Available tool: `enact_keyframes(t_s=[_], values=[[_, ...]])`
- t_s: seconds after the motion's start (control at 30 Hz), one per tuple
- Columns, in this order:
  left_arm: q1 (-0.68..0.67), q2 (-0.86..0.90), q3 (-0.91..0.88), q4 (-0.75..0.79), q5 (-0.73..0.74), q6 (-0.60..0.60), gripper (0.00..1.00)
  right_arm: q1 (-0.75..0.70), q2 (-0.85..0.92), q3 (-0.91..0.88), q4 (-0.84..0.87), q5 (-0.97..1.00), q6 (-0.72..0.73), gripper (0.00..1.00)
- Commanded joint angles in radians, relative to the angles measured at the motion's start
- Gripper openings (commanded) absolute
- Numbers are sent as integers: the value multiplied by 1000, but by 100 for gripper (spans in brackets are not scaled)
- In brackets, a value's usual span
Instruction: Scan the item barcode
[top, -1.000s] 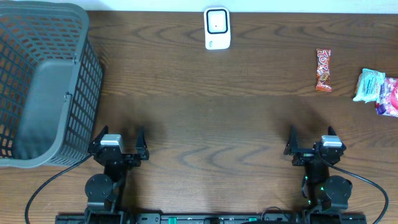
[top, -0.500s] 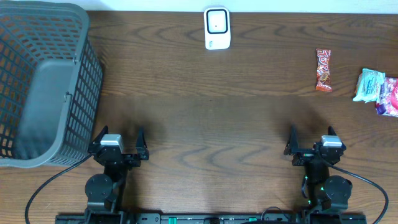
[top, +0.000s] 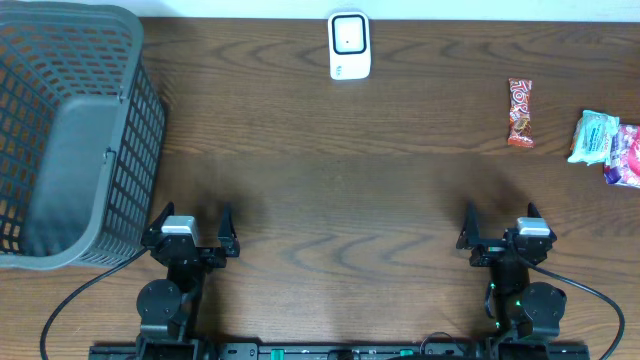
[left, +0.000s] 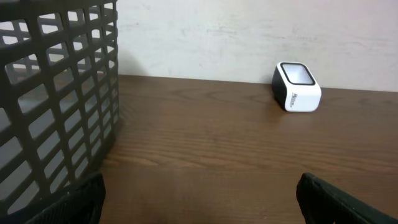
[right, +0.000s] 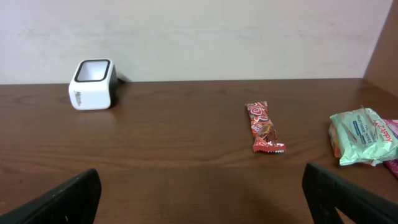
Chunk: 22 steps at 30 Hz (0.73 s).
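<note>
A white barcode scanner (top: 349, 45) with a dark window stands at the table's far edge, also seen as the scanner (left: 296, 86) and the scanner (right: 92, 84). A red snack bar (top: 520, 112) lies far right, the same bar (right: 265, 127) ahead of my right gripper. A pale green packet (top: 594, 136) and a pink packet (top: 624, 155) lie at the right edge. My left gripper (top: 191, 228) rests open near the front left, nothing between its fingers. My right gripper (top: 500, 226) rests open near the front right, likewise holding nothing.
A large grey plastic basket (top: 70, 130) fills the back left, its slotted wall (left: 56, 93) close beside my left gripper. A pale wall runs behind the table's far edge. Bare dark wood lies between both grippers and the scanner.
</note>
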Motion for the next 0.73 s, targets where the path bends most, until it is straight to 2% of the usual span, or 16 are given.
enact_keyframes(t_s=[0.0,0.7], values=[[5,-6,-15,-37,-1,17,98,7,-6,-2,-4,1,-8,99],[5,-6,-15,-37,-1,17,98,7,-6,-2,-4,1,-8,99]])
